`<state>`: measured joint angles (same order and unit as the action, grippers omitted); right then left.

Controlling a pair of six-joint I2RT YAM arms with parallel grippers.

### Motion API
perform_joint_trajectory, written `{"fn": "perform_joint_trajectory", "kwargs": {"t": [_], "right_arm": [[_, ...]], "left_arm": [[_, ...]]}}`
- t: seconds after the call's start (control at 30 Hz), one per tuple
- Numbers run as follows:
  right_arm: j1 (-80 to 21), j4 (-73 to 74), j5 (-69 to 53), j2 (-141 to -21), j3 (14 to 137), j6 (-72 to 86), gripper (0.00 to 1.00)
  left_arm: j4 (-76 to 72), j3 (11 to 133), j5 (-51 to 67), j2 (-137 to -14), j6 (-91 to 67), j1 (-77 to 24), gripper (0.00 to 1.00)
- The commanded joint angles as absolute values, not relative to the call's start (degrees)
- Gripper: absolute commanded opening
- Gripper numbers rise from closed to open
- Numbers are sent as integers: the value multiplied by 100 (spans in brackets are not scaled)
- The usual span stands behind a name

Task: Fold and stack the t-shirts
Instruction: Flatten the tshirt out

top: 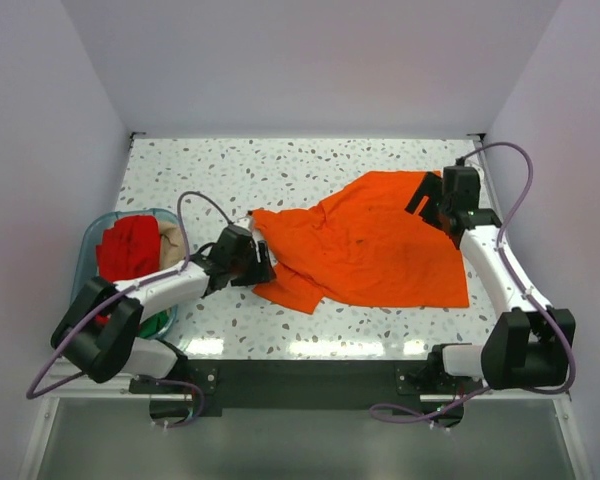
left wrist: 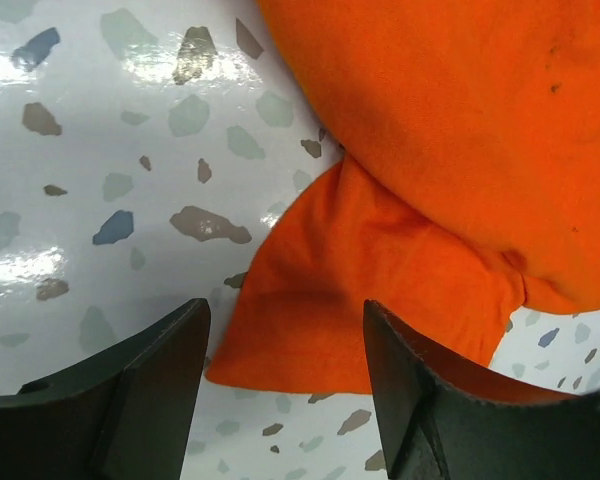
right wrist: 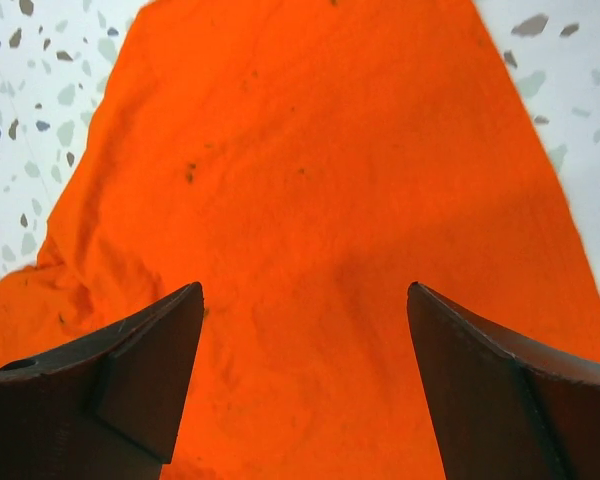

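The bright orange t-shirt (top: 370,250) lies spread and rumpled on the speckled table, right of centre. My left gripper (top: 255,262) is open at the shirt's left edge. In the left wrist view its jaws (left wrist: 285,330) stand on either side of an orange sleeve flap (left wrist: 360,300) that lies flat on the table. My right gripper (top: 435,200) is open over the shirt's far right corner. In the right wrist view its jaws (right wrist: 305,300) are spread wide well above the orange cloth (right wrist: 310,170), holding nothing.
A translucent teal tub (top: 92,232) stands at the table's left edge beside my left arm. It holds a red shirt (top: 128,250), a beige one (top: 172,242) and a bit of green cloth (top: 158,322). White walls enclose the table on three sides.
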<state>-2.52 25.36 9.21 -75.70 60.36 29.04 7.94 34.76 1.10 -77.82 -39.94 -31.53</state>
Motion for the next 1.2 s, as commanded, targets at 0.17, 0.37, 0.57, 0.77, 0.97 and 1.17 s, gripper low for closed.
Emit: {"fn": "perform_joint_trajectory", "kwargs": {"t": [0.17,0.37,0.57,0.77,0.97,1.17], "right_arm": [[-264,2171,808,-6829,5415,3129,85],[-264,2417,879,-6706,5300,3155,86],[-255,3206,1081,-6610,5238,3296,86],[-264,3937,1204,-6469,4852,3533,87],[-255,4096,774,-6109,3974,3902,86],[-272,4034,9,-6240,3349,4218,79]], "left_arm": [[-36,3911,-174,-8586,-4008,-3620,57],[246,3736,-676,-8535,-4297,-3779,18],[1264,3464,-1790,-7176,-4824,-3701,0],[1951,2980,-1846,-5741,-5106,-2761,0],[2110,2760,-2004,-5027,-5177,-2408,0],[1635,2961,-1784,-5598,-5229,-2294,0]]}}
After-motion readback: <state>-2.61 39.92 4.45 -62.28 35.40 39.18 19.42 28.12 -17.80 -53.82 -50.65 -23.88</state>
